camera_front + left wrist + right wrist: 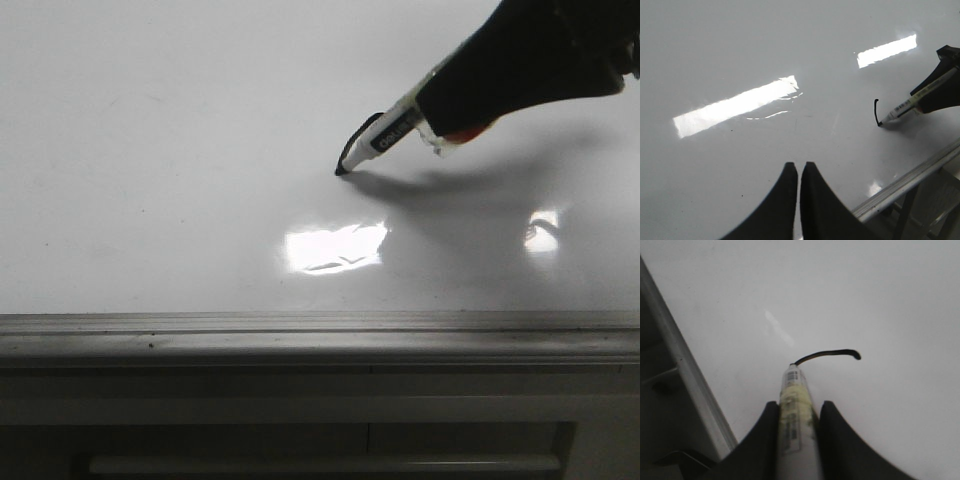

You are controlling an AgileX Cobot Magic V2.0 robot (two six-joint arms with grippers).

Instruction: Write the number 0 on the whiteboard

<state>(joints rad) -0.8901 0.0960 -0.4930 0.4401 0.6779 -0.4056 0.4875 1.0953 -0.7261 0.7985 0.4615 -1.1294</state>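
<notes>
Black jaws of the right gripper pinch a white marker, its dark tip touching the whiteboard. From that tip a short curved black stroke runs away, the only part of the number 0 drawn. Left gripper jaws hang pressed together, well apart from the stroke, near the grey edge rail.

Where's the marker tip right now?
In the front view, the marker tip touches the whiteboard right of center, ending a short black stroke, held by the right tool.
</notes>
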